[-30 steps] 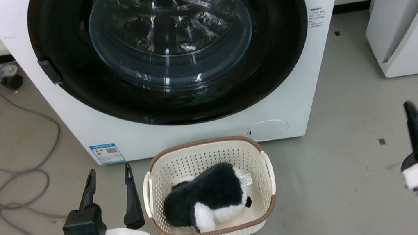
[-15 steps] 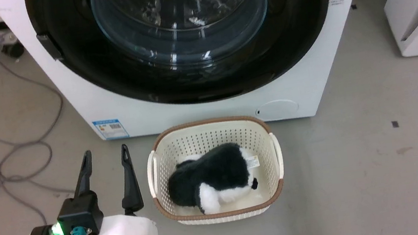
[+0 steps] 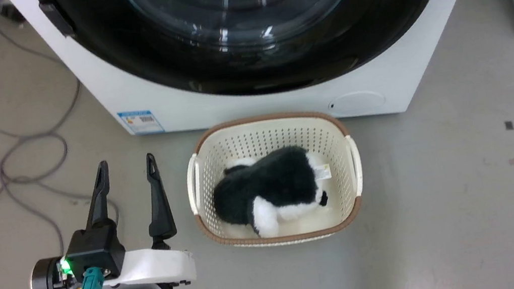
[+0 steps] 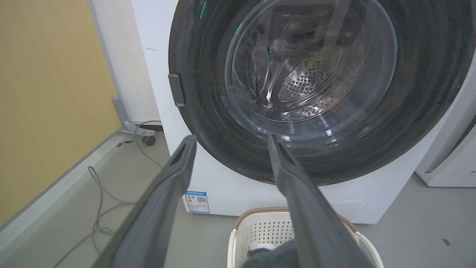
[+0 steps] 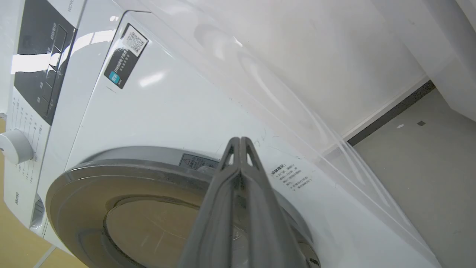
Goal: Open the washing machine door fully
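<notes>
Head view: washing machine door (image 3: 242, 14) slightly ajar on washing machine (image 3: 211, 110), top of frame; left gripper (image 3: 126, 163) spread wide, empty, low beside basket (image 3: 195, 174). Right wrist view catches what head view misses: right gripper (image 5: 240, 143) fingers pressed together, nothing held, near door's rim. Risk: closed fingers skid off glossy rim; arm clips basket

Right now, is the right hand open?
No: in the right wrist view the right hand has its two dark fingers pressed together along their length, with nothing between them.
</notes>
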### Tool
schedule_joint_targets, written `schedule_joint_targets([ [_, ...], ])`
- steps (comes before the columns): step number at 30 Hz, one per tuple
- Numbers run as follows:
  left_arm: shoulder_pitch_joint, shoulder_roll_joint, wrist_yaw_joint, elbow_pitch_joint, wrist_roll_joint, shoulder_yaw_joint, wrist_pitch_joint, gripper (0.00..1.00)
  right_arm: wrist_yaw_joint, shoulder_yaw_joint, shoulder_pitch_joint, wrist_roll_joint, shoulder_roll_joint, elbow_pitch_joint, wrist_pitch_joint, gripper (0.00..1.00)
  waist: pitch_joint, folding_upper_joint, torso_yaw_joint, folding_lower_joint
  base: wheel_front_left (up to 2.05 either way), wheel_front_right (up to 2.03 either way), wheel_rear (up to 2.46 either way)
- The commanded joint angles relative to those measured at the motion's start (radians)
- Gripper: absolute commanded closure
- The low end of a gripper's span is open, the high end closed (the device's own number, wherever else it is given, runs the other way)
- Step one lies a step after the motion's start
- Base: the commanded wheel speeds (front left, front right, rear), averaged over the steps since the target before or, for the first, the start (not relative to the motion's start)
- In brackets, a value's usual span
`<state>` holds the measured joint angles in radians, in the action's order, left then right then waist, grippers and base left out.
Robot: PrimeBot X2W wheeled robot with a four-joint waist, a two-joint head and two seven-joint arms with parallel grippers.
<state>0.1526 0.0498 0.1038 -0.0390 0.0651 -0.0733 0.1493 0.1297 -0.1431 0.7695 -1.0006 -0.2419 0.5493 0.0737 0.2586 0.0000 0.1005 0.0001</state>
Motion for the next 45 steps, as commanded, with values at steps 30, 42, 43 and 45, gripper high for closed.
schedule_joint_targets([
  [30, 0.118, 0.0, 0.074, -0.015, 0.063, -0.061, 0.075, 0.0, 0.001, 0.195, 0.481, -0.278, -0.044, 0.308, -0.168, 1.0, 0.183, 0.0, 0.097, -0.0001, 0.0, 0.0, 0.0],
  [42, 0.115, 0.0, 0.086, -0.004, 0.068, -0.058, 0.1, 0.0, 0.001, 0.271, 0.496, -0.427, -0.072, 0.339, -0.384, 1.0, 0.157, 0.0, 0.097, -0.0001, 0.0, 0.0, 0.0],
  [43, 0.113, 0.0, 0.087, -0.003, 0.068, -0.058, 0.102, 0.0, 0.001, 0.277, 0.495, -0.438, -0.074, 0.341, -0.396, 1.0, 0.155, 0.0, 0.097, -0.0001, 0.0, 0.0, 0.0],
  [45, 0.111, 0.0, 0.089, -0.001, 0.07, -0.059, 0.106, 0.0, 0.001, 0.289, 0.494, -0.462, -0.078, 0.345, -0.419, 1.0, 0.151, 0.0, 0.095, -0.0001, 0.0, 0.0, 0.0],
])
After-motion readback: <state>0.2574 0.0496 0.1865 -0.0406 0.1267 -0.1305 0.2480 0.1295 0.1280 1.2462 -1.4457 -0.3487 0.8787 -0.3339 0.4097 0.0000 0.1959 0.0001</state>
